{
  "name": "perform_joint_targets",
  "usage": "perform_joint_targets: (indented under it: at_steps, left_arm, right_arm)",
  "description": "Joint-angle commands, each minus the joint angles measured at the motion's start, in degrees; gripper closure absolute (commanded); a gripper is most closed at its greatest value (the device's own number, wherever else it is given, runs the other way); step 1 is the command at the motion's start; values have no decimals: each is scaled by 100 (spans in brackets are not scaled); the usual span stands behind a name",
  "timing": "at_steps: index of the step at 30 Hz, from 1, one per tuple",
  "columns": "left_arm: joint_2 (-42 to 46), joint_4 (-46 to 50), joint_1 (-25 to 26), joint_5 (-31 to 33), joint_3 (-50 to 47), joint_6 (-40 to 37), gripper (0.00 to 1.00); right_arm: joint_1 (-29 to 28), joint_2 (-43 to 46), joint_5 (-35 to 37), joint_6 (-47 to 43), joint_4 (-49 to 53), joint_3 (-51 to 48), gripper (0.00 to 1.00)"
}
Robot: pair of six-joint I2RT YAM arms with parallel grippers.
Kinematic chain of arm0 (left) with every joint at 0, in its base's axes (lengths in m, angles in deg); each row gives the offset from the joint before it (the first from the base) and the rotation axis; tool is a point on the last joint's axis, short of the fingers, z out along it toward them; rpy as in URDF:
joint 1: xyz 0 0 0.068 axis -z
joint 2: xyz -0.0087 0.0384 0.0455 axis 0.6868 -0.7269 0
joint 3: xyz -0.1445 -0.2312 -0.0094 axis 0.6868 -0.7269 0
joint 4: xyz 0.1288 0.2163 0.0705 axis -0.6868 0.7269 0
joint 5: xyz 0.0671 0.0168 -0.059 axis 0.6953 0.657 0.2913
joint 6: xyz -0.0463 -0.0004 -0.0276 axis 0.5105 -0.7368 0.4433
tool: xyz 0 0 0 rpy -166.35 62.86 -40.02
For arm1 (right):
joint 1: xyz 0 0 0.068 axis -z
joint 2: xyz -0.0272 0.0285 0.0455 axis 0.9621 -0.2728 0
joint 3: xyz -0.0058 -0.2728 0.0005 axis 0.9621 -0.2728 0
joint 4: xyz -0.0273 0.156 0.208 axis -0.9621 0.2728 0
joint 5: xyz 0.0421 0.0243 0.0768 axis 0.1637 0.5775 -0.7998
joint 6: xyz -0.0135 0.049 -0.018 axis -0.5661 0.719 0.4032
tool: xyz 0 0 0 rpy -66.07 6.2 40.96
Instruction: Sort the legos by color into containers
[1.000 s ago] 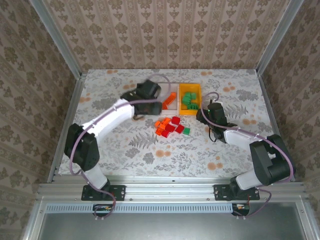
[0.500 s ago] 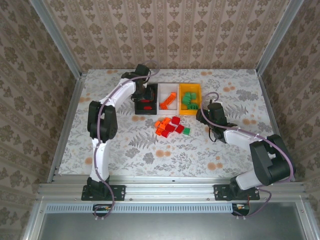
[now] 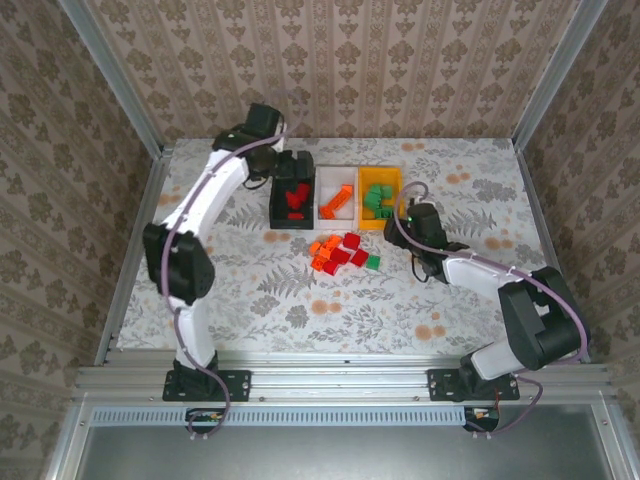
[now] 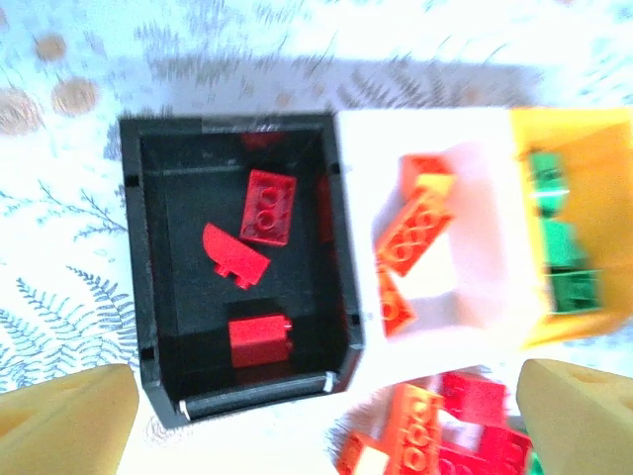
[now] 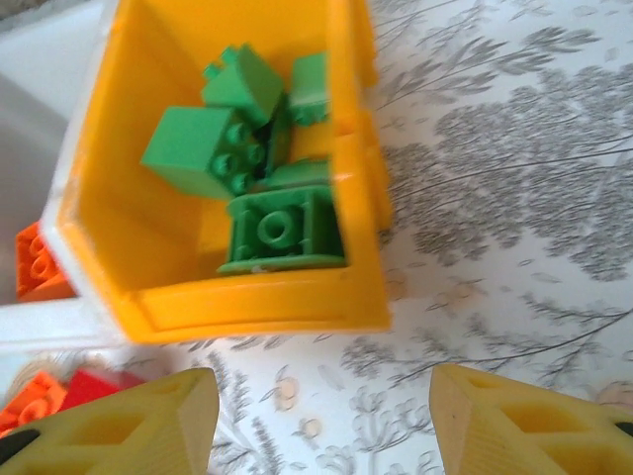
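Lifting off the black bin (image 4: 134,247), my left pincer (image 4: 323,381) stands wide, empty; three red legos (image 4: 267,206) lie inside. Right pincer (image 5: 321,416) part open. Loose pile (image 3: 340,252) awaits sorting.

No text, label, brand, number or sign can be read in any view. The stud tops of the red bricks (image 4: 267,206) in the black bin (image 4: 132,247) and of the green bricks (image 5: 282,233) in the yellow-orange bin (image 5: 247,307) are too blurred to tell whether they carry any moulded lettering.
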Motion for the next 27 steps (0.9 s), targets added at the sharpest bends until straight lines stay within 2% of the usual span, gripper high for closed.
perform_joint_targets:
  at_steps: [1, 4, 8, 13, 18, 27]
  left_arm:
    - [770, -613, -136, -400, -688, 354, 0]
    - [1160, -1269, -285, -840, -1454, 505, 0]
    - [1375, -1628, -427, -1019, -2012, 480, 0]
    - [1673, -2016, -544, -1480, -2547, 798, 0]
    - [1669, -2136, -526, -1687, -2666, 950, 0]
    - [1825, -2098, -557, -1638, -2661, 931, 0]
  right_arm:
    - [-627, -134, 141, -1, 982, 393, 39]
    - [-1004, -167, 273, -122, 1626, 578, 36]
    - [-1265, -9, 411, -122, 2196, 563, 35]
    - [-1503, -9, 410, -74, 2764, 529, 40]
    - [-1542, -318, 212, -89, 2817, 581, 39]
    - [-1520, -1076, 248, -278, 2759, 1075, 37]
